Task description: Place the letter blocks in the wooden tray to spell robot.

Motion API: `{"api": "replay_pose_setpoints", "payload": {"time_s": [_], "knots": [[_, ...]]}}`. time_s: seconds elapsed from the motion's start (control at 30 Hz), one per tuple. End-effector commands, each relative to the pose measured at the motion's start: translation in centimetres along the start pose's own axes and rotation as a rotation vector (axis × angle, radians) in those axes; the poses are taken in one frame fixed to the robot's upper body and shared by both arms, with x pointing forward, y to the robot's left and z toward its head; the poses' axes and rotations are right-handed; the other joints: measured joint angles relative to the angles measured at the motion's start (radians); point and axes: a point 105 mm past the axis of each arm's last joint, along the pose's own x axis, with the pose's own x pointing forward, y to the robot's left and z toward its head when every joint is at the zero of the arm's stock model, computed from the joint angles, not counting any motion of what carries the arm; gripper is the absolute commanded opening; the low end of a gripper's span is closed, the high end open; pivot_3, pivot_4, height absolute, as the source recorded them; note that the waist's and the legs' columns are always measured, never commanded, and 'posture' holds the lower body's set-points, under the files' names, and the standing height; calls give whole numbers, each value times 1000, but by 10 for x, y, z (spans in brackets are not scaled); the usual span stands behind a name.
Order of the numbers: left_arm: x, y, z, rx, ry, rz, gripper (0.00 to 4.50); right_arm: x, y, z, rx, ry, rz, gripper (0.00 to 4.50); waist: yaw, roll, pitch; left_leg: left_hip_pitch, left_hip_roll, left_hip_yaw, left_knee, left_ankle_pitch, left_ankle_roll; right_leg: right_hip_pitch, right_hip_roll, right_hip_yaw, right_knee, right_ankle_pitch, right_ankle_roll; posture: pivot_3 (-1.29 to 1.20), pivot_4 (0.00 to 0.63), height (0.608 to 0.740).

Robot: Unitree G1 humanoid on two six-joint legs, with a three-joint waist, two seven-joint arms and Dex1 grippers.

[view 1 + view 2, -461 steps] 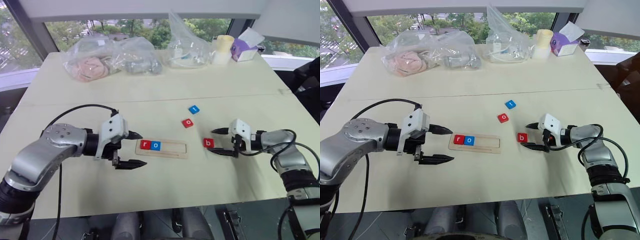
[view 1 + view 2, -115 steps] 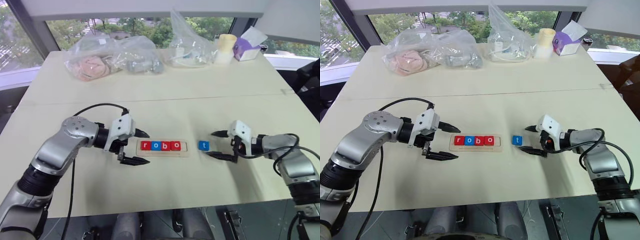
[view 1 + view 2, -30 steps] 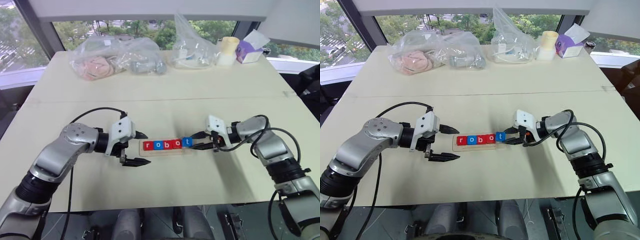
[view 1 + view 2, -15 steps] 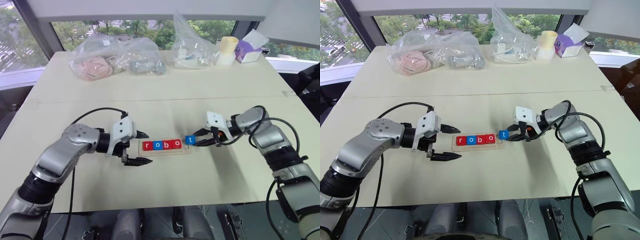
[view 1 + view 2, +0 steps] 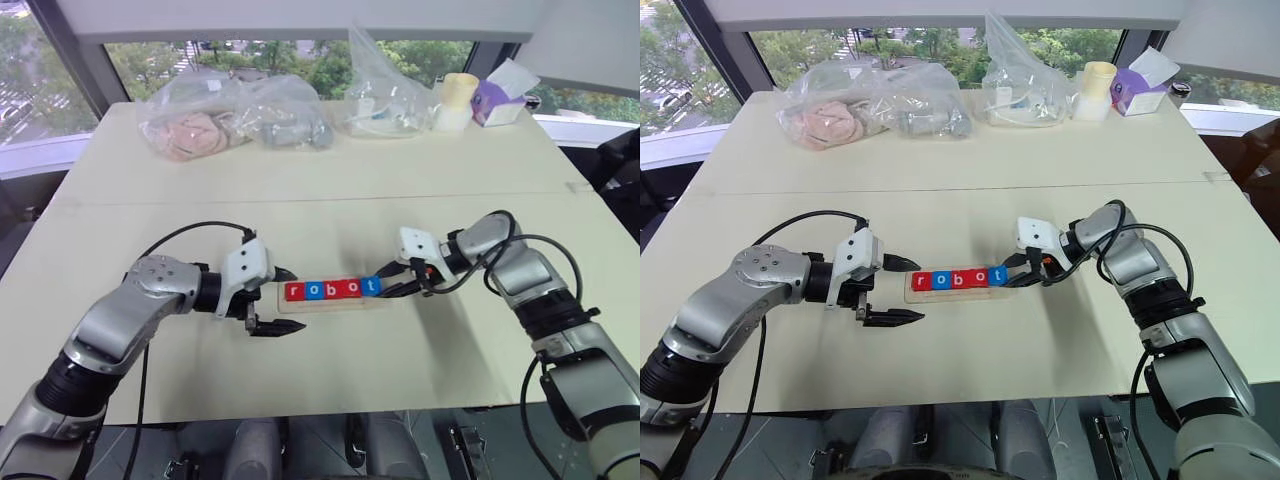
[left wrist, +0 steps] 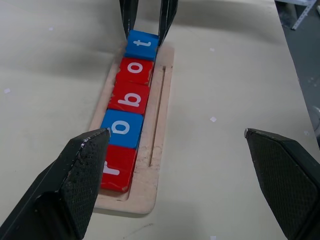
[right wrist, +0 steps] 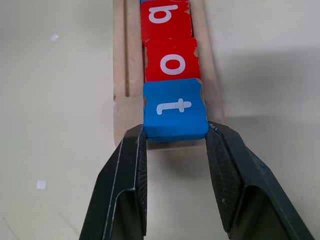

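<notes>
From the head cameras, you see the long pale wooden tray (image 5: 330, 299) in the middle of the cream table (image 5: 320, 380), with four small square letter blocks (image 5: 322, 290) seated in it spelling r, o, b, o. The fifth, the blue t block (image 5: 371, 286), sits at the tray's right end, pinched by the right gripper (image 5: 388, 283), whose arm reaches in from the right, pointing left and down. The left gripper (image 5: 284, 300) hangs just off the tray's left end, fingers spread wide and holding nothing.

In the left wrist view, you look down the row: r, o, b, o, then t at the far end between two black fingers.

In the right wrist view, the black fingers (image 7: 227, 170) clamp the t block's sides; it looks raised over the tray's end lip, touching the red o. You have only seating and release left, I judge.
</notes>
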Motion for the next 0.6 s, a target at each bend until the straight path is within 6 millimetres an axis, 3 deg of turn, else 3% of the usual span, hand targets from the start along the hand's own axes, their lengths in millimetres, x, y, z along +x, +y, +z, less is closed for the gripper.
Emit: {"api": "replay_pose_setpoints", "payload": {"time_s": [0.03,0.13,0.33,0.43,0.6], "knots": [[-2,0,10,36,-26,10,4500,-2,-2,13,-36,-33,-14,1104,0,0,0,0,0,0,0,0,0,0,0,0,0,0,0,0,150,739],[-2,1,10,37,-24,11,4500,-1,-3,12,-16,-43,-25,1104,0,0,0,0,0,0,0,0,0,0,0,0,0,0,0,0,150,739],[1,-2,12,41,-21,13,4500,-4,-12,22,-38,-84,-94,4130,0,0,0,0,0,0,0,0,0,0,0,0,0,0,0,0,150,739],[3,-3,13,40,-19,18,4500,-10,-16,30,-42,-116,-125,4130,1,0,0,0,0,0,0,0,0,0,0,0,0,0,0,0,150,739],[-2,6,13,34,-24,61,4500,-42,-34,47,20,-237,-294,4130,1,0,0,0,0,0,0,0,0,0,0,0,0,0,-1,0,150,739]]}}
